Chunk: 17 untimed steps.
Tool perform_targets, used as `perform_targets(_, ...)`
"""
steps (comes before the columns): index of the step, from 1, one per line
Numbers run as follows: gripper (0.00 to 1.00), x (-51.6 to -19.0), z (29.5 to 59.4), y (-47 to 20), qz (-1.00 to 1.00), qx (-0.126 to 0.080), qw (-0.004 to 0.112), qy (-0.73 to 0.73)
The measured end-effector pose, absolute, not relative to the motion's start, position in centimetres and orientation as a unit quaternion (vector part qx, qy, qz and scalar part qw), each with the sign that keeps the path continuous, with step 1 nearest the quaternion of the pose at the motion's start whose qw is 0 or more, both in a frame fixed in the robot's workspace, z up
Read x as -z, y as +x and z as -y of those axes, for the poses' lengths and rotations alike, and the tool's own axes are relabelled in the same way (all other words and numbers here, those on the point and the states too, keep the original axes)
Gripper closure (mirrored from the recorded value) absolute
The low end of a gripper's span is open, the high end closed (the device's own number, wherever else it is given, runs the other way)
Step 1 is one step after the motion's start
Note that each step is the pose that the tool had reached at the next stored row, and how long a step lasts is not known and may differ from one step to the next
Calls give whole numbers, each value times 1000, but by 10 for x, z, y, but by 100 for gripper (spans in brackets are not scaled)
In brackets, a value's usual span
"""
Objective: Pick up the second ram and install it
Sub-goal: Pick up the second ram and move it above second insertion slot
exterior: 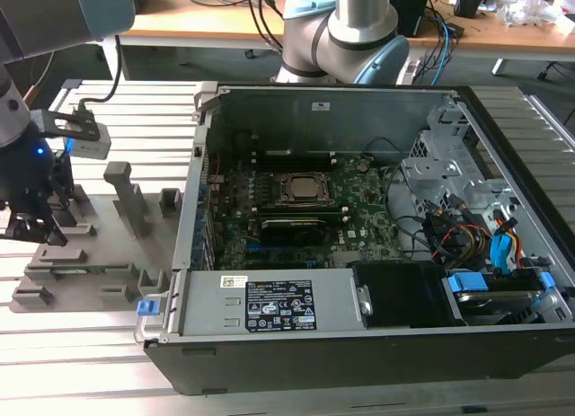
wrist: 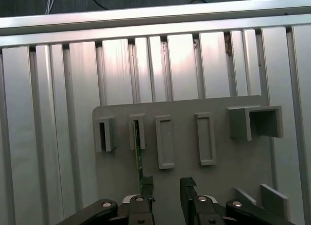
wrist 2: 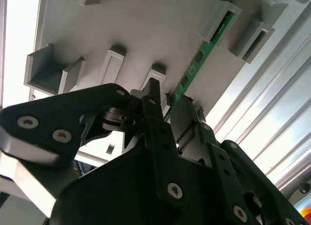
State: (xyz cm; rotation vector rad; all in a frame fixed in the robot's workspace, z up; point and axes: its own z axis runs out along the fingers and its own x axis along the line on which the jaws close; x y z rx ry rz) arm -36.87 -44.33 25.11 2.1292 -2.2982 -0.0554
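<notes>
The second ram (wrist: 139,152) is a thin green stick standing on edge in slots of a grey holder plate (wrist: 218,186). The second wrist view shows the ram (wrist 2: 197,60) running from a far slot back toward my black fingers (wrist 2: 154,96). My gripper (wrist: 166,188) hangs low over the stick's near end, open, with a clear gap between the jaws. There the stick passes into that gap, close against one finger (wrist: 146,186). In the exterior view my gripper (exterior: 36,220) is at the far left, over the holder plate (exterior: 99,254).
An open computer case (exterior: 359,326) sits on the exterior view's right of the plate, with the green motherboard (exterior: 296,209) and its processor socket inside. Grey blocks and empty slots (wrist: 206,137) rise from the plate. Ribbed aluminium table (wrist: 48,113) surrounds it.
</notes>
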Motion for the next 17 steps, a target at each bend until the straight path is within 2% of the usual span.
perform_targets(7,64,-241,447,-364,719,16,6,694)
perform_targets(10,64,-233,462,-363,714,16,6,699)
perform_targets(17,64,-212,465,-356,697,16,7,717)
